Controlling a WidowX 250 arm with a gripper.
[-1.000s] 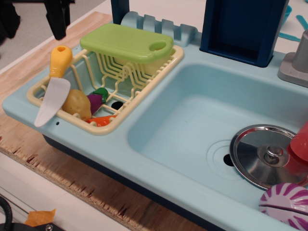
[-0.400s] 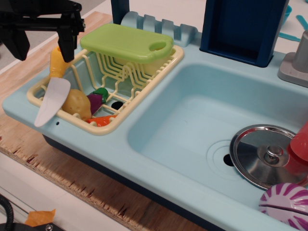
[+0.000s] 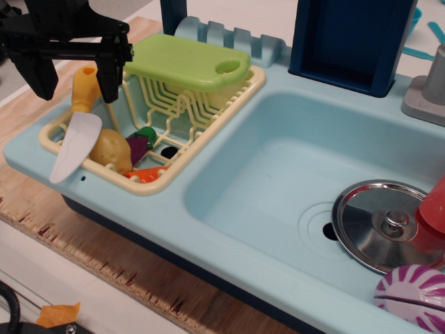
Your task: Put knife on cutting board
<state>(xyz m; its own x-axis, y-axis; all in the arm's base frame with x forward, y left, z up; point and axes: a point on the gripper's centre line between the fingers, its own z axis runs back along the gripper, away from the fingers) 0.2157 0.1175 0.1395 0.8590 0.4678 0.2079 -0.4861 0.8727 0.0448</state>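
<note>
The knife (image 3: 76, 136) lies across the left rim of the cream dish rack (image 3: 236, 94), its white-grey blade pointing to the front left and its yellow-orange handle (image 3: 85, 89) toward the back. The lime-green cutting board (image 3: 186, 61) rests flat on the rack's far end. My black gripper (image 3: 74, 83) is open, its two fingers (image 3: 109, 76) standing on either side of the knife handle, just above it. It holds nothing.
A tan toy potato (image 3: 111, 149), a purple-green vegetable (image 3: 139, 142) and an orange piece (image 3: 147, 174) lie in the rack. The pale blue sink (image 3: 278, 181) holds a steel lid (image 3: 386, 223), a red cup (image 3: 434, 209) and a pink-white ball (image 3: 416, 292). A dark blue box (image 3: 351, 38) stands behind.
My gripper came down from the top left and moved right, so its open fingers now straddle the knife handle. The knife and board have not moved.
</note>
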